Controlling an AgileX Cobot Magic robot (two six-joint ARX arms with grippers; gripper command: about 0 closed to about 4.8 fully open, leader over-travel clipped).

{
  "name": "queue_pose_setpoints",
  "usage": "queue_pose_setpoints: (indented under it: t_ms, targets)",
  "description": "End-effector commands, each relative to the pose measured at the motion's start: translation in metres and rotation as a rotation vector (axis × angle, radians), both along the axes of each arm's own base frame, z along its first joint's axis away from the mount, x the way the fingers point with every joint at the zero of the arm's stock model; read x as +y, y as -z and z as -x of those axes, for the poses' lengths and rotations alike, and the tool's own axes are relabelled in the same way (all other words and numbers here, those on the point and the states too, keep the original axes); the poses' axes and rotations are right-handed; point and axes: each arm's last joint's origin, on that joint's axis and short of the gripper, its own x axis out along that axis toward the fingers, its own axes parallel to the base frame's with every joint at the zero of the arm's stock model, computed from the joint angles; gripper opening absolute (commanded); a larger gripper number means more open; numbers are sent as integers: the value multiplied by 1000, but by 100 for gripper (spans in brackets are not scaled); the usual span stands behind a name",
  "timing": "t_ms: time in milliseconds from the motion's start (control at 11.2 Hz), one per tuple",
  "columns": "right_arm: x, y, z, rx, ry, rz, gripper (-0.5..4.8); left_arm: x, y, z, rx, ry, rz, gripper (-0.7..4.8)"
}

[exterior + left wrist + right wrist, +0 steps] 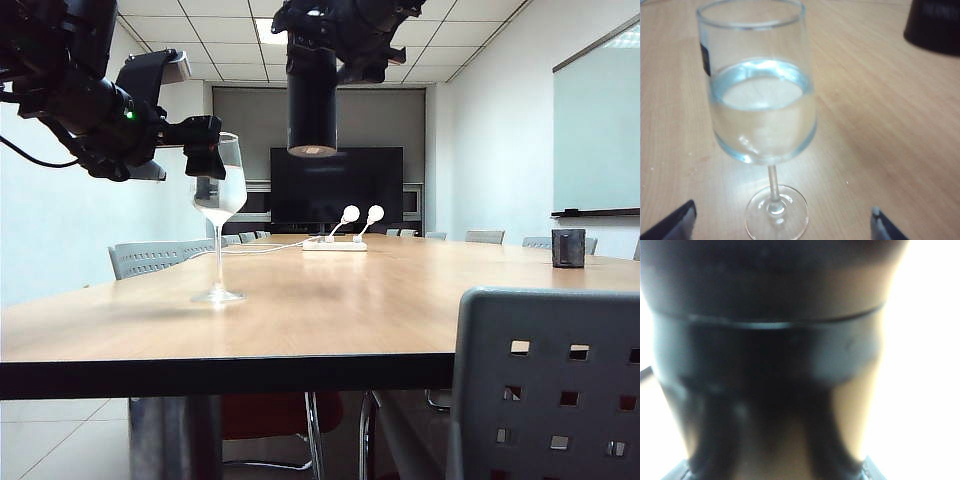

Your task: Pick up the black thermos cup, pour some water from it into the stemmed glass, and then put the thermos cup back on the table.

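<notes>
The thermos (pixel 312 95) hangs upright, long axis vertical, high above the table (pixel 330 310), pinched by the right claw (pixel 335 40). No writing is readable. The glass (pixel 218 215) stands upright, partly filled, in front of the spread left claw (pixel 200 150), apart.

Black thermos cup (pixel 312 95), clear stemmed glass (pixel 218 205), light wood-grain table (pixel 330 310)

Clear stemmed glass (pixel 219 215) upright on the light wood-grain table (pixel 330 310) near its left edge — bowl about half full of water, black thermos cup (pixel 312 98) upright in the air, up and right of the glass — clamped in the right gripper (pixel 335 40), left gripper (pixel 205 148) wide apart at the glass bowl
</notes>
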Motion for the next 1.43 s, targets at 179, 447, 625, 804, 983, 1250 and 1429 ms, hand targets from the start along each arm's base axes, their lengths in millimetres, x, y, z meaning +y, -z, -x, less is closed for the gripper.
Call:
queue_pose_setpoints:
  t_ms: [179,447,625,804,983,1250,1429]
  targets:
    - [-9,-3,-20,-201,-12,-107,220,4,-5,-3,-33,-11,10,479]
    - [-4,17,-32,-209,-28,-109,220,4,-5,-2,-29,-8,10,479]
    - [1,13,-46,-209,-30,-108,220,4,-5,-2,-24,-7,13,479]
    - [5,3,-55,-229,-29,-113,220,4,-4,-2,-16,-6,11,479]
    - [8,4,-62,-246,-24,-70,220,4,-3,-2,-9,-6,9,479]
    - [12,24,-66,-259,-36,278,219,5,-7,1,5,-12,35,479]
    - [11,25,-65,-258,-43,336,220,6,-14,5,-7,-12,39,479]
